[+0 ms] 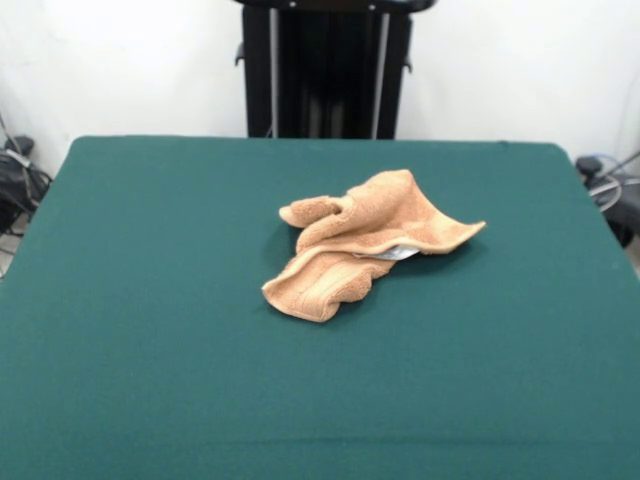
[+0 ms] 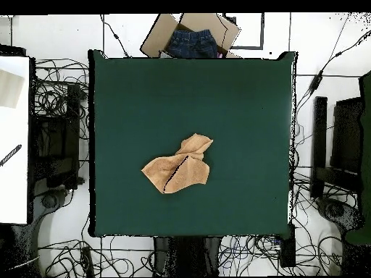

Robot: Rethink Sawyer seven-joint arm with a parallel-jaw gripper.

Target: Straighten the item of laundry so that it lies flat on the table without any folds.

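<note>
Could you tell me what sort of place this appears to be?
Probably a robotics lab: a large dark green felt-topped table holds one crumpled tan terry-cloth towel, tangled black cables cover the floor, and a black robot pedestal stands behind.

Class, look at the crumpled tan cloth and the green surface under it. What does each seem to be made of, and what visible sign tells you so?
The towel looks like terry cloth: soft, matte, with a nubby looped pile, limp folds and a flatter woven band near one edge. The table appears covered in a dark green felt-like fabric: flat, dull and without shine; what lies under that covering cannot be seen.
</note>
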